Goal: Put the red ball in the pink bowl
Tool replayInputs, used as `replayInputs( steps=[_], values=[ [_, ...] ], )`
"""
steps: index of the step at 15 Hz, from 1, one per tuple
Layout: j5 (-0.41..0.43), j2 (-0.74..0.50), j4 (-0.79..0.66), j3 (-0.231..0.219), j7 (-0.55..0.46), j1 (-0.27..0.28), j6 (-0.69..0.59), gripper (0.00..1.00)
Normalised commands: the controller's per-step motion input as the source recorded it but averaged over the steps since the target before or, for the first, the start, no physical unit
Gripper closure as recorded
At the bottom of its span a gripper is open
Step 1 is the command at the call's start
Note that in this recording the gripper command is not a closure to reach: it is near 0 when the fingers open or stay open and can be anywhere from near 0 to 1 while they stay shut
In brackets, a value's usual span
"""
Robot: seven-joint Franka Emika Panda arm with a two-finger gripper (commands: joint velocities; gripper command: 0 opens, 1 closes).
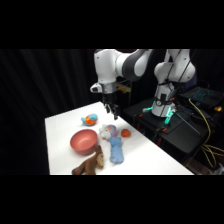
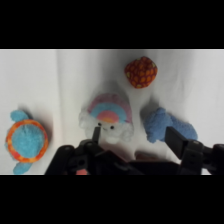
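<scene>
Above the plush toy [image 1: 111, 135] hangs the gripper [image 1: 110, 111], wrist bent straight down from the arm, clear of the table [image 1: 145, 155], its fingers [image 2: 176, 137] apart and holding nothing. Right of the toy lies the ball [image 1: 125, 133]; left of it, the bowl [image 1: 83, 141].

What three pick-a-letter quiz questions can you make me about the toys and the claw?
1. The claw is: A open, B shut on a ball, C shut on a spoon.
2. The bowl is: A green, B pink, C yellow.
3. The red ball lies: A in the bowl, B in the claw, C on the table.
Answers: 1 A, its fingers stand apart, holding nothing. 2 B, it looks pinkish-red. 3 C, it sits on the white top beside the plush toy.
</scene>
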Motion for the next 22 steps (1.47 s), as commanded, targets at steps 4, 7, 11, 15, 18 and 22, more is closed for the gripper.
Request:
replayInputs(
  steps=[4, 7, 11, 15, 18, 22],
  values=[
    [0.182, -0.21, -0.51, 0.051, -0.03, 0.052, 0.35, 0.00],
    [0.216, -0.06, -0.31, 0.081, -0.06, 0.086, 0.33, 0.00],
    [0.268, 0.09, -0.12, 0.065, -0.21, 0.055, 0.30, 0.00],
    [0.308, 0.24, 0.03, 0.053, -0.41, -0.032, 0.31, 0.00],
    [0.264, 0.30, 0.15, 0.095, -0.45, -0.146, 0.24, 0.00],
    [0.198, 0.31, 0.21, 0.159, -0.38, -0.203, 0.14, 0.00]
  ],
)
